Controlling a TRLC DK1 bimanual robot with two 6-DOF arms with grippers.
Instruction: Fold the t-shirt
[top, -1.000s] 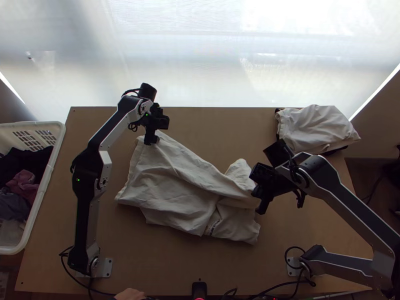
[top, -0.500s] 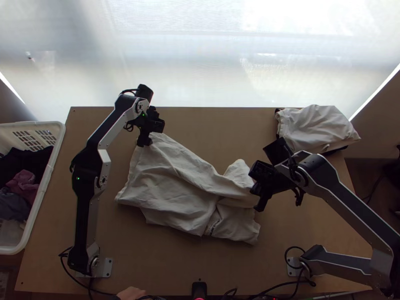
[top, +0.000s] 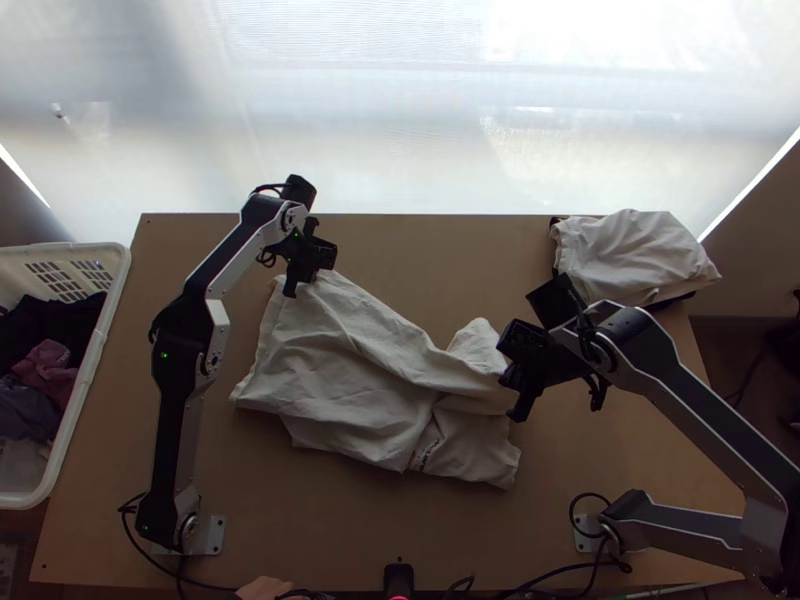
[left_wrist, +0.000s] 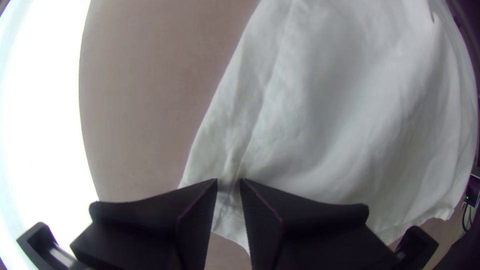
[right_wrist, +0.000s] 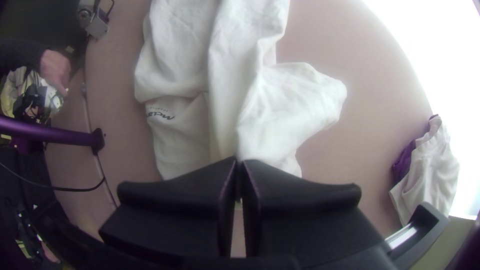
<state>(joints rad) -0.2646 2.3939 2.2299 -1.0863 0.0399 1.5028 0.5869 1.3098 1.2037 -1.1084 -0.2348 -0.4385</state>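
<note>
Ok, we're hovering empty over soft, prob. light tee (top: 340, 370) w/ R gripper (right_wrist: 238, 160), fingers together; L gripper's (left_wrist: 229, 181) fingers standing apart; we're wanting corner (left_wrist: 229, 215) just under L, all layers.

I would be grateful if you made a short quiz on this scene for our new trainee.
1. Multiple choice: what lies in the white basket? (a) bottles, (b) clothes, (c) plates.
2. True or false: the t-shirt lies creased, not smoothly spread, on the table.
3. Fill in the missing word: in the top view, the ____ claw is the one nearer the second pale cloth, at the table's far corner.

Key: 1 b; 2 true; 3 right.
</note>
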